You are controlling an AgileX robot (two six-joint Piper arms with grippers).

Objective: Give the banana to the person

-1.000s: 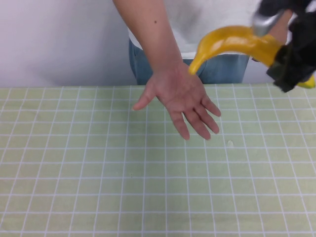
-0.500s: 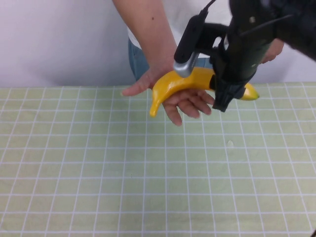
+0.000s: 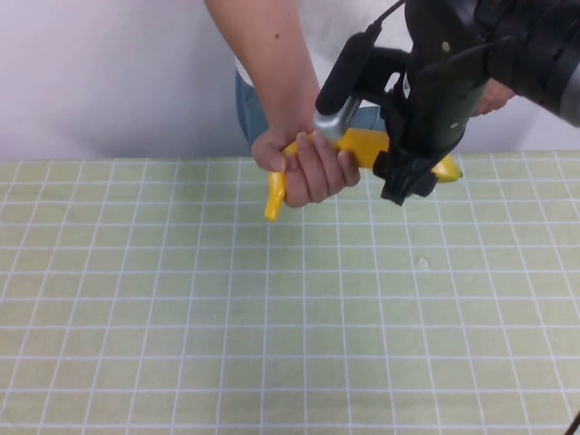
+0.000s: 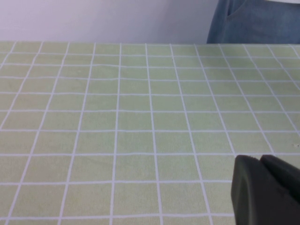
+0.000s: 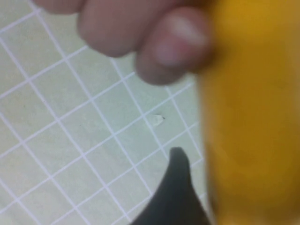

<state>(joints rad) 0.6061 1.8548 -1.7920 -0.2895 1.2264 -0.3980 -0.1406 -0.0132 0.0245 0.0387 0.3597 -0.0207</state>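
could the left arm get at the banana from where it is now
Probably not easily. The left gripper sits low over bare tablecloth, while the banana is already shared by the person's hand and the right gripper at the far edge.

The banana (image 3: 367, 149) hangs above the far edge of the table (image 3: 181, 299), between the person's hand (image 3: 304, 168) on its left part and the right gripper (image 3: 403, 168) on its right part. The person (image 3: 272, 54) stands behind the table. The left gripper (image 4: 262, 192) sits low over the cloth, apart from them.

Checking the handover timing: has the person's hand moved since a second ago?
Yes. The person's hand has drawn back toward the table's far edge and closed around the banana, which the right gripper holds.
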